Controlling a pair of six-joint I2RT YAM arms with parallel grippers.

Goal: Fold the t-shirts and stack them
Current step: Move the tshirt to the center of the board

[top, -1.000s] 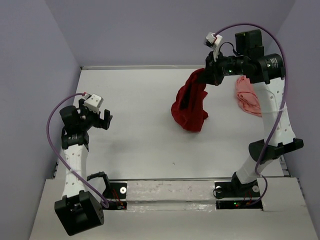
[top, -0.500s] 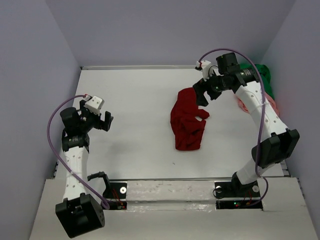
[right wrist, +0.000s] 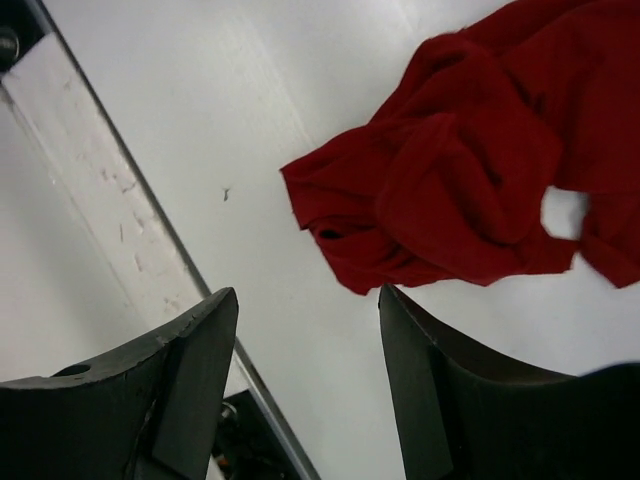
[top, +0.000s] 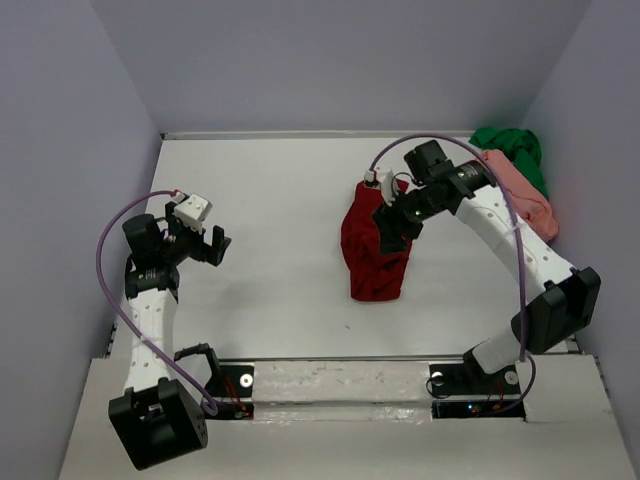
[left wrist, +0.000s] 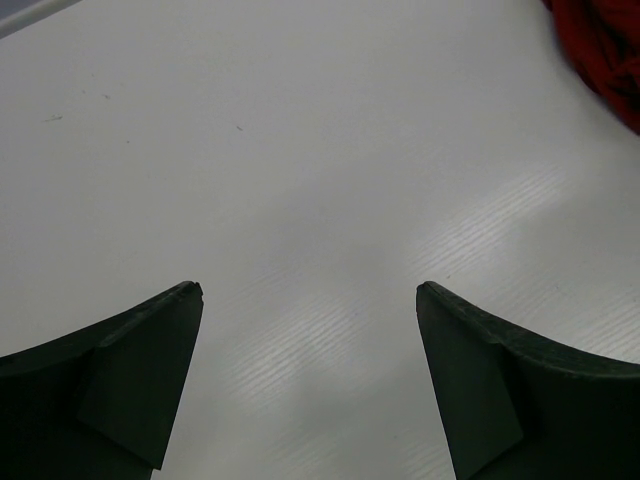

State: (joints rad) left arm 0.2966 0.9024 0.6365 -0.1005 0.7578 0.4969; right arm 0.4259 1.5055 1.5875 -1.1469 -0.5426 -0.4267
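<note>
One red t-shirt [top: 372,270] lies beneath hovering right tool [top: 388,233].

The left gripper [top: 213,243] hovered at nine o'clock, jaws wide and empty, while the right arm [top: 500,225] arched in from four o'clock, the right gripper [top: 390,235] parted and empty.

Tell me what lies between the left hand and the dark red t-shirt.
Only bare table separates left hand and dark red t-shirt; top external view.

Top cam overhead; wrist cams low, close; all share red t-shirt [top: 370,265].
</note>
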